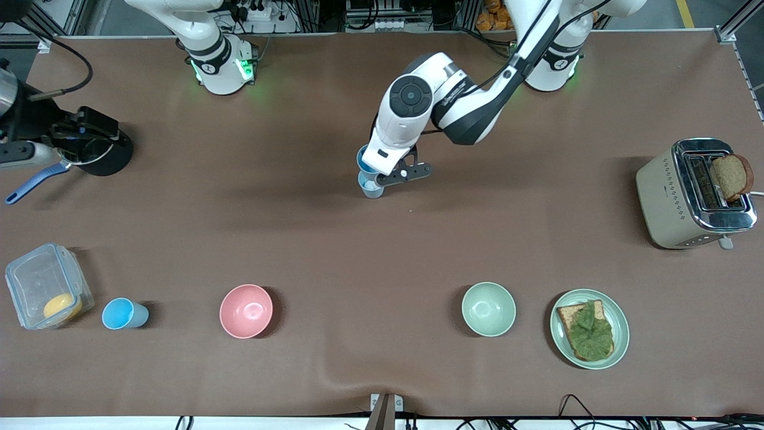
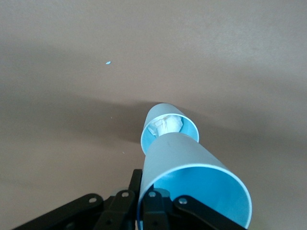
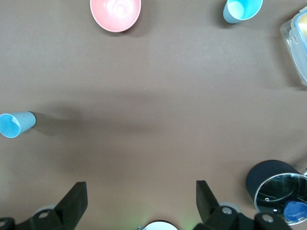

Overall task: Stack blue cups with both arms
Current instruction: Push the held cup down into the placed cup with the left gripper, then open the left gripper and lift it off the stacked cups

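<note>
My left gripper point(image 1: 375, 170) point(image 2: 144, 186) is shut on the rim of a blue cup point(image 1: 364, 160) point(image 2: 192, 165), one finger inside the wall and one outside. It holds this cup tilted over the middle of the table. The cup's base sits at the mouth of a paler blue cup point(image 1: 372, 187) point(image 2: 165, 125) with a whitish inside, which stands on the table. I cannot tell whether the base is inside it. Another blue cup point(image 1: 123, 313) point(image 3: 242, 9) stands near the front edge toward the right arm's end. My right gripper point(image 3: 140, 187) waits open and empty, high over the table by its base.
A pink bowl point(image 1: 246, 310) and a pale green bowl point(image 1: 488, 309) stand along the front. A plate point(image 1: 621, 325) with bread is beside the green bowl. A toaster point(image 1: 668, 197) stands at the left arm's end. A clear container point(image 1: 36, 280) and a black pot point(image 1: 101, 152) are at the right arm's end.
</note>
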You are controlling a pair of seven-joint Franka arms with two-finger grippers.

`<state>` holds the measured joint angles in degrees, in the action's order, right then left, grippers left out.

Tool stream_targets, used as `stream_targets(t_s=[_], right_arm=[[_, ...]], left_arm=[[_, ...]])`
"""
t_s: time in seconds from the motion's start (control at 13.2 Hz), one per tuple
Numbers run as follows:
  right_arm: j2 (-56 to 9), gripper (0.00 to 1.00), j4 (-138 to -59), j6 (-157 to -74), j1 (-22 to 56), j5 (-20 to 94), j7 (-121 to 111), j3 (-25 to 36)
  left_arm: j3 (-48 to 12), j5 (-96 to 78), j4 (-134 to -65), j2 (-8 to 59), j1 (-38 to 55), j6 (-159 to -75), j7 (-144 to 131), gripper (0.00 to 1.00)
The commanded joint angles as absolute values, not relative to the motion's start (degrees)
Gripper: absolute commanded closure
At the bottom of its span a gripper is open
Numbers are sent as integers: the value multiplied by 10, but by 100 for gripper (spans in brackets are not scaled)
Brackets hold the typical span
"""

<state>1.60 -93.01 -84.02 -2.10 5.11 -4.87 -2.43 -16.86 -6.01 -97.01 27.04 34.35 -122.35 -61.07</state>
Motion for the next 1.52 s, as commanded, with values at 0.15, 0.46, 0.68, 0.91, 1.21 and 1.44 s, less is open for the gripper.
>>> stream_targets(t_s=[0.15, 0.46, 0.68, 0.91, 1.21, 1.44], right_arm=[[26, 0, -939, -830, -23, 32, -47, -33], [28, 0, -923, -815, -23, 11, -50, -36], [24, 0, -890, -806, -22, 0, -46, -39], [23, 0, -874, -804, -25, -4, -48, -38], [21, 0, -867, -806, -24, -4, -47, -38], [18, 0, -867, -808, -27, 1, -49, -37]], left_arm=[[-163, -34, -996, 286, 360, -1272, -632, 100], [-163, -12, -995, 304, 362, -1276, -632, 100], [-163, -12, -991, 306, 362, -1280, -635, 100], [-163, -12, -987, 313, 360, -1290, -635, 100], [-163, -12, -986, 322, 363, -1305, -635, 100], [-163, -10, -985, 322, 362, -1305, -635, 0]])
